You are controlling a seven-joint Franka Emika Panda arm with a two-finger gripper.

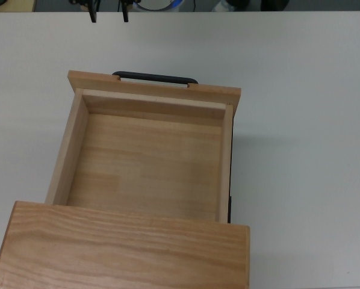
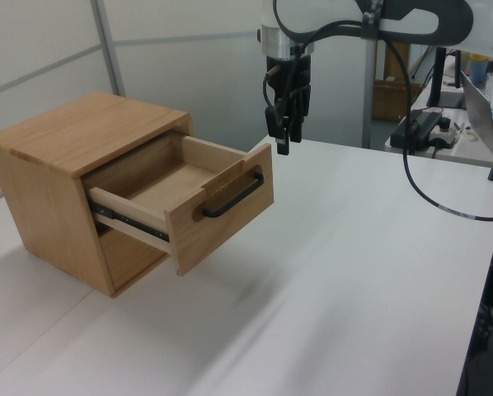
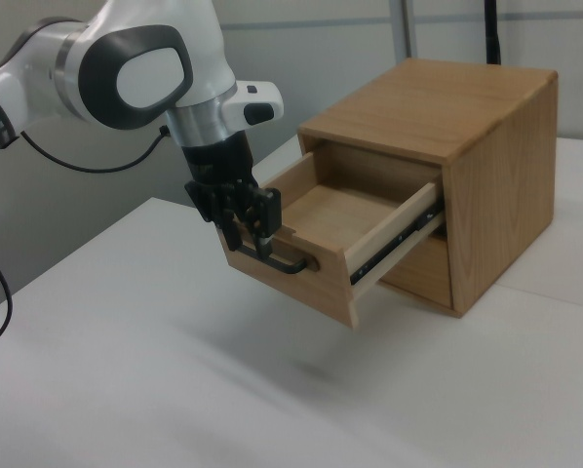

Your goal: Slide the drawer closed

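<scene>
The drawer (image 1: 144, 162) stands pulled well out of the wooden cabinet (image 1: 120, 253) and holds nothing. Its black bar handle (image 1: 156, 77) sits on the front panel, which faces the top view's upper edge. My gripper (image 1: 109, 15) shows only as two dark fingertips at that edge, apart from each other, open and holding nothing. In the left view the gripper (image 2: 281, 140) hangs pointing down, just above and behind the front panel's far corner, near the handle (image 2: 234, 196). In the right view the gripper (image 3: 251, 242) is right in front of the drawer (image 3: 340, 219) at the handle's left end.
The cabinet (image 2: 82, 132) stands on a white table (image 2: 354, 272). A black cable (image 2: 428, 190) hangs from the arm at the left view's right. A power strip and other desk items (image 2: 428, 124) lie beyond the table's far right.
</scene>
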